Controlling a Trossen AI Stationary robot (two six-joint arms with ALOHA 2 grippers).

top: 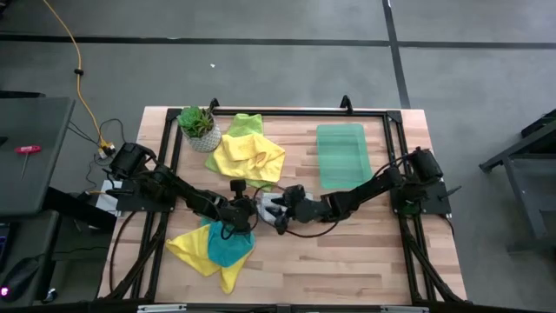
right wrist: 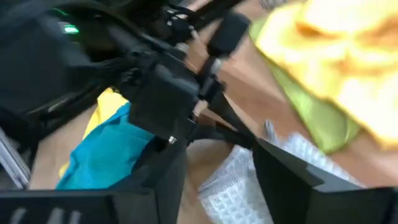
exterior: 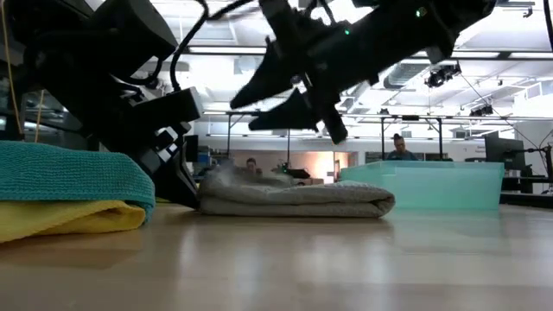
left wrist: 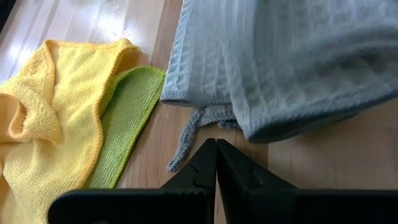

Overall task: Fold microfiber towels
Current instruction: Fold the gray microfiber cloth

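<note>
Both arms crowd the grey towel (top: pixel 265 206) (centre table); bare wood (top: pixel 347 256) nearer front seems passable.

we see wood tabletop (top: pixel 347 252) w/ black frame (top: pixel 304 113) round it | potted plant (top: pixel 197 124) far-left corner, upright | translucent green tray (top: pixel 342 154) far-right area, flat on top | yellow cable (top: pixel 76 65) on floor beyond table | two people (exterior: pixel 399 145) seated in room behind
</note>
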